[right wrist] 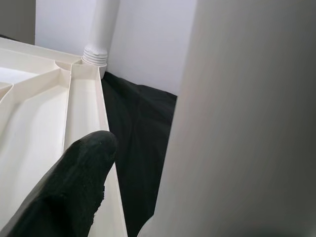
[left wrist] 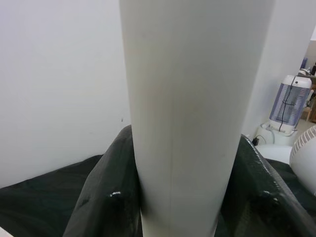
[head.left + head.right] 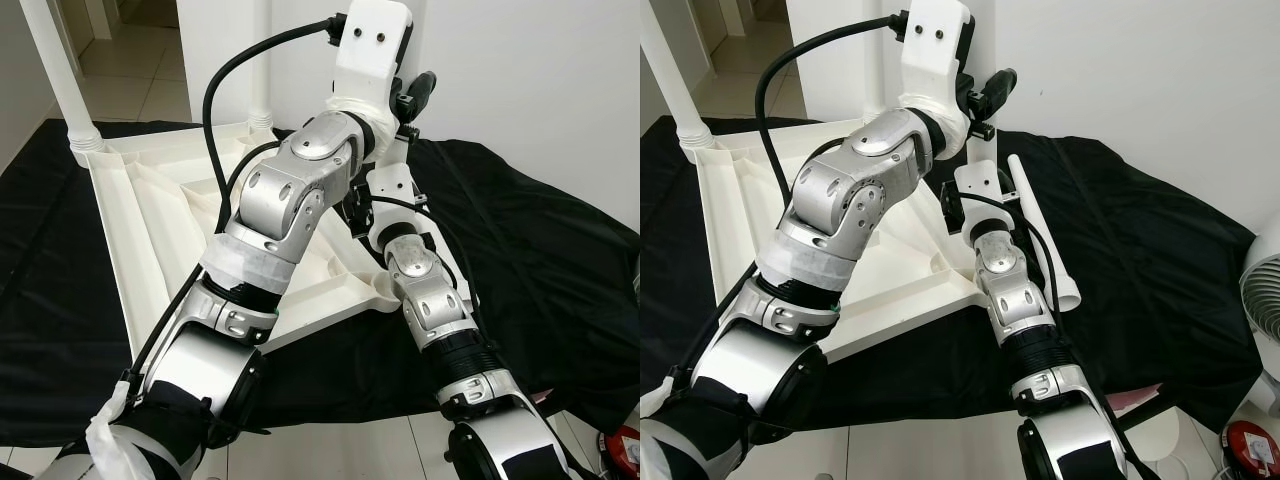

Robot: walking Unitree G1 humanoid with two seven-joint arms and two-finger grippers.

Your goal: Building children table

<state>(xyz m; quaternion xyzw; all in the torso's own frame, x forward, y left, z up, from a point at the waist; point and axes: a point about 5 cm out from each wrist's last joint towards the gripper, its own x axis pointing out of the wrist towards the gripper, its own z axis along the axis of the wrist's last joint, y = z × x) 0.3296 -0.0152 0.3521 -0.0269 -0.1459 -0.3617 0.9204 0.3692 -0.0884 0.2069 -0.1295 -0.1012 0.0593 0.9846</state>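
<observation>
Two silver, rounded metal arms with black joint rings and small screws. The left arm (image 3: 290,190) has white tape around its segments, a white wrist housing (image 3: 372,45) with two dark screw holes, and a thick black cable (image 3: 215,90). The right arm (image 3: 1015,295) carries thinner black cables.

I've got the white plastic tabletop (image 3: 150,230) lying upside down on the black cloth, ribbed underside facing up, one corner pointing toward me. Two white legs stand upright in its far corner sockets: one at the far left (image 3: 58,75), one further right (image 3: 259,60) by the wall. A third white leg (image 2: 192,113) stands vertical, close against the left wrist camera. A loose white leg (image 3: 1040,230) lies flat on the cloth just right of the tabletop.
</observation>
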